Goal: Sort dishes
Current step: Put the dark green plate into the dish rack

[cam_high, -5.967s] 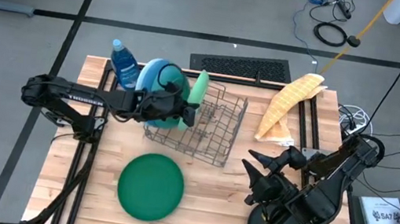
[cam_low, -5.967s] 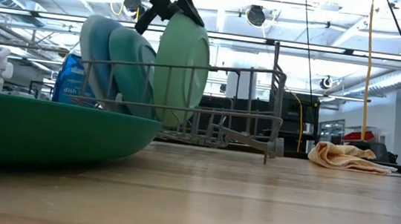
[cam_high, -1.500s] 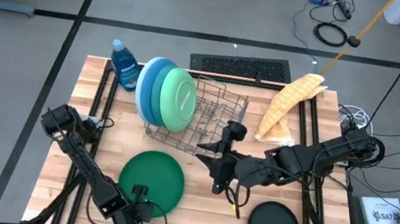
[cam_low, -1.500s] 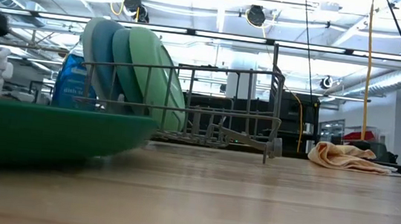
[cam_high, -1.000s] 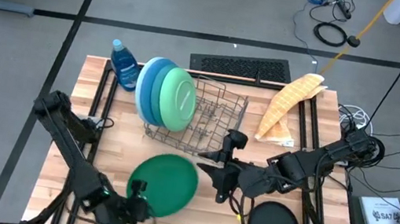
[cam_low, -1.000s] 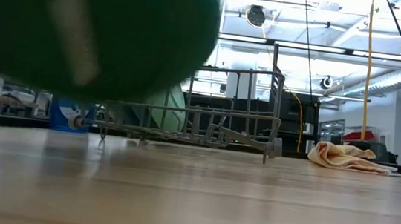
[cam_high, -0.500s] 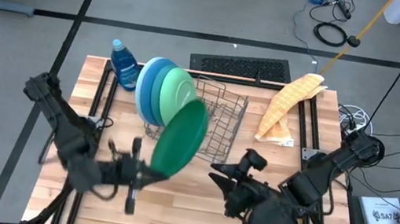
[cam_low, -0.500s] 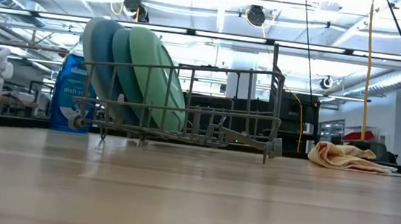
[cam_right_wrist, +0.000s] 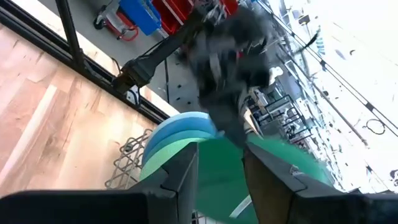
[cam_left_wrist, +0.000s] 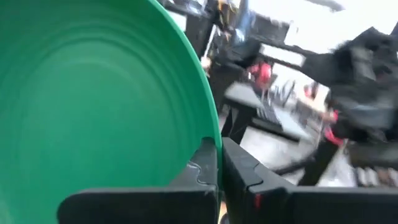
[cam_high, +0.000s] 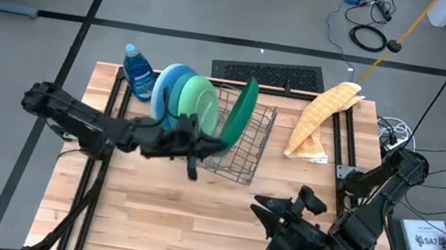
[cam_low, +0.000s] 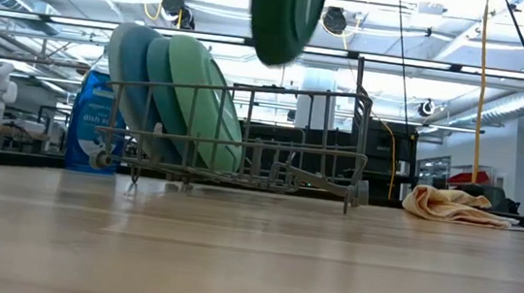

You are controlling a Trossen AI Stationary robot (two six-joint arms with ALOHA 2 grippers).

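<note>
Left gripper [cam_high: 212,147] is clamped on the rim of the dark green plate [cam_high: 238,109], holding it on edge above the wire rack [cam_high: 242,146]. In the low view that plate [cam_low: 287,14] hangs clear over the rack's top rail, not yet seated. The left wrist view confirms the fingers [cam_left_wrist: 202,171] pinched tight on the plate's edge.

4 plates stand upright in the rack's left end, leaning together: light blue [cam_high: 167,81], blue [cam_high: 176,91], teal, light green [cam_high: 200,99]. The soap bottle [cam_high: 137,70] stands just beside the rack, on its far left. A yellow cloth [cam_high: 322,113] lies at the table's far right corner.

Right gripper [cam_high: 268,210] hovers over the near right of the table [cam_high: 191,218], fingers parted and grasping nothing. The black plate cannot be made out beneath that arm.
</note>
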